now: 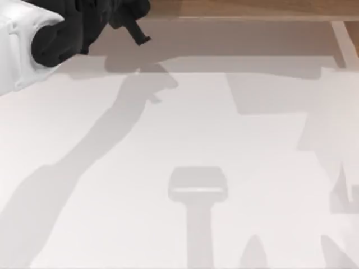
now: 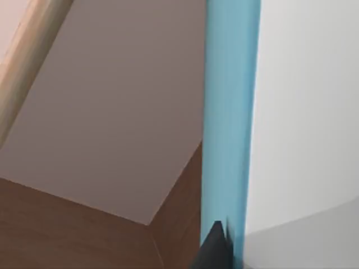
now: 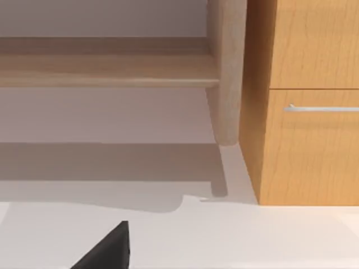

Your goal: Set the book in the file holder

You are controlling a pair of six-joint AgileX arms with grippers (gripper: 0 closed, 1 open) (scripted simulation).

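The book's pale blue edge [image 2: 230, 112] runs straight through the left wrist view, and its white cover [image 2: 308, 112] lies beside that edge. One dark fingertip [image 2: 216, 249] of my left gripper presses against the blue edge, and the cover hides the other finger. From above, my left gripper [image 1: 137, 31] hangs high over the table's far left, close to the back edge. The file holder is out of view. A dark fingertip [image 3: 109, 249] of my right gripper hovers low over the white table.
A long wooden shelf board [image 3: 106, 70] on a round post [image 3: 227, 73] runs along the back. A wooden cabinet [image 3: 308, 140] with a drawer handle stands beside the post. The white table [image 1: 179, 145] carries only shadows.
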